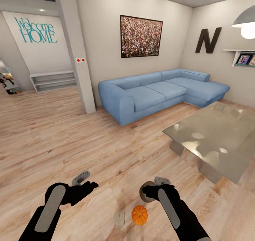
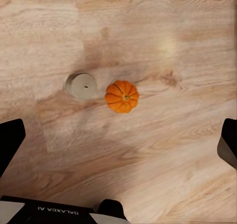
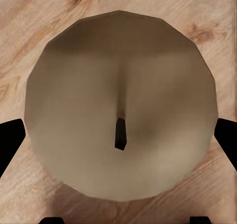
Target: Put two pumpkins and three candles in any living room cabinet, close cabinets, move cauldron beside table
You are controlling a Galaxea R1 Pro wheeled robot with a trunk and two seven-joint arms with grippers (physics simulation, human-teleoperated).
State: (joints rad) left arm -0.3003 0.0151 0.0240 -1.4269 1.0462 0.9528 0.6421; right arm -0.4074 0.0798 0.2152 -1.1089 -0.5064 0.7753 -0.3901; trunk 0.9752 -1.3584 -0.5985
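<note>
Right gripper (image 1: pixel 151 190), lower right of the head frame, clamped on a grey-beige candle (image 3: pixel 121 105) held above the floor (image 1: pixel 88 142). Left gripper (image 1: pixel 82 183), lower left, with jaws apart and nothing between them. Beneath them, a second candle (image 2: pixel 81 85) lies just beside an orange pumpkin (image 2: pixel 122 96). Glass table (image 1: pixel 216 142) at right. Step in hand: carrying the candle. The cabinet must next be found.
</note>
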